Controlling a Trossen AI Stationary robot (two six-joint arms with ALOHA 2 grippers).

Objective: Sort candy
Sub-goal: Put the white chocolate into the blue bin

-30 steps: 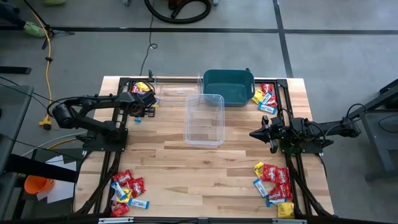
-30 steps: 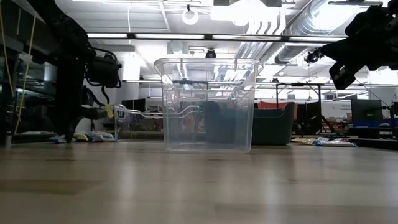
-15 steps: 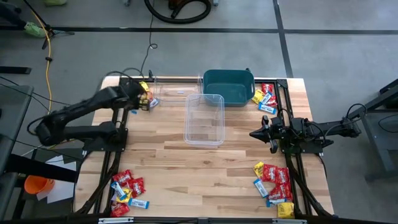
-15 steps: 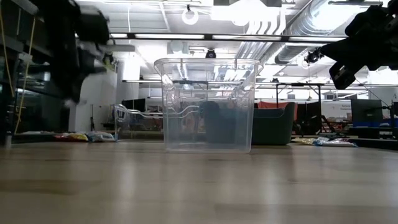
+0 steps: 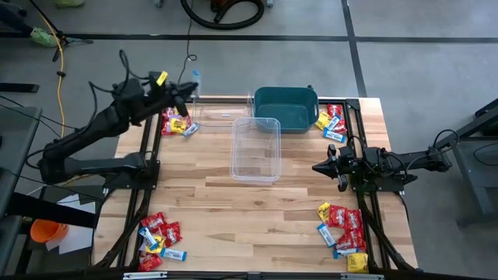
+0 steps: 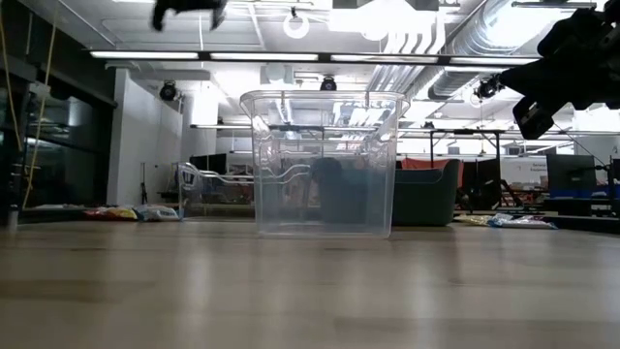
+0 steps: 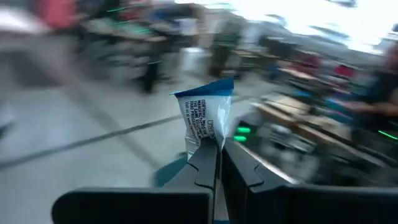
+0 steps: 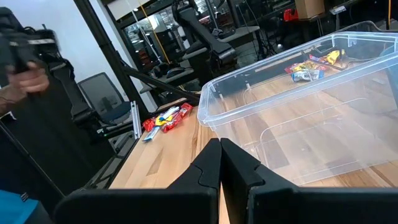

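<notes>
My left gripper (image 5: 190, 86) is raised high over the table's far left corner, shut on a light-blue candy packet (image 7: 205, 115), which is also a small pale speck (image 5: 195, 75) in the high view. Below it a pile of red and yellow candy (image 5: 177, 124) lies on the wood. My right gripper (image 5: 317, 166) hovers shut and empty at the right of the clear tub (image 5: 256, 148). The low view catches the left gripper (image 6: 189, 12) only at the top of the picture. My left gripper pinches the packet's lower end (image 7: 209, 143) between its two fingers. The fingers lie about level and reach from the table's left. The rest of the packet stands up past the fingertips, lifted clear of the table.
A teal bin (image 5: 286, 107) and a second clear tub (image 5: 222, 113) stand at the far edge. More candy piles lie at the far right (image 5: 332, 123), near left (image 5: 159, 237) and near right (image 5: 344, 229). In the right wrist view a person's hand (image 8: 25, 78) shows beyond the table.
My left gripper has risen from the far-left candy pile, high above the table and slightly toward the far edge. It has tipped from pointing down to about level. The light-blue packet has come up with it, clear of the pile.
</notes>
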